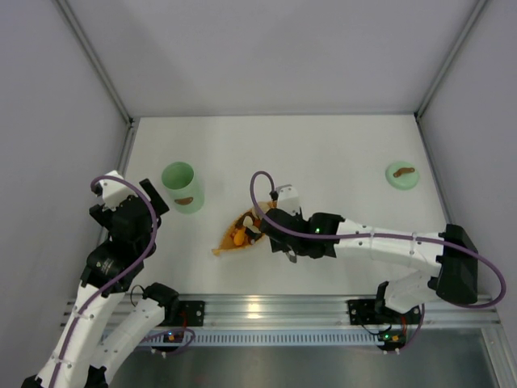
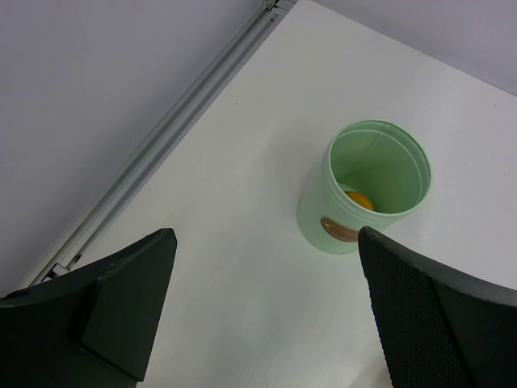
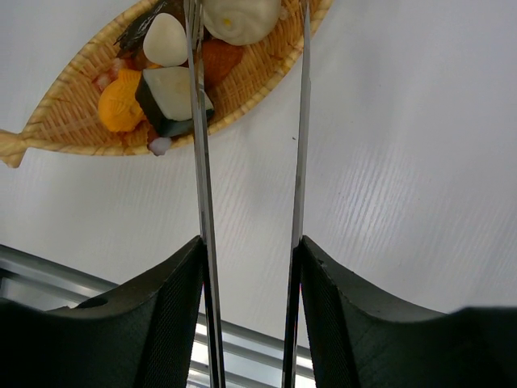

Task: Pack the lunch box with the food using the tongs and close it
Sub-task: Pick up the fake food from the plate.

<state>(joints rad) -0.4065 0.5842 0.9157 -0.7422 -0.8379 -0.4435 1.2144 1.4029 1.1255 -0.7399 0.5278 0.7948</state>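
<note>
The mint-green lunch box (image 1: 182,187) stands open at the left, and one orange food piece (image 2: 359,199) lies inside the lunch box (image 2: 367,190). Its lid (image 1: 401,175) lies far right. My right gripper (image 3: 250,242) is part open, holding the tongs (image 3: 198,162), one slim arm against each finger. The tongs reach over the food (image 3: 166,89) in the leaf-shaped tray (image 3: 73,137), their arms either side of a white bun (image 3: 241,16). Their tips run off the top of the right wrist view. My left gripper (image 2: 266,242) hangs open, near the tub with nothing in it.
The orange wicker tray (image 1: 226,246) sits in the middle of the table near the front rail (image 1: 258,311). The right arm (image 1: 380,242) stretches across the front right. Walls close in the table on three sides.
</note>
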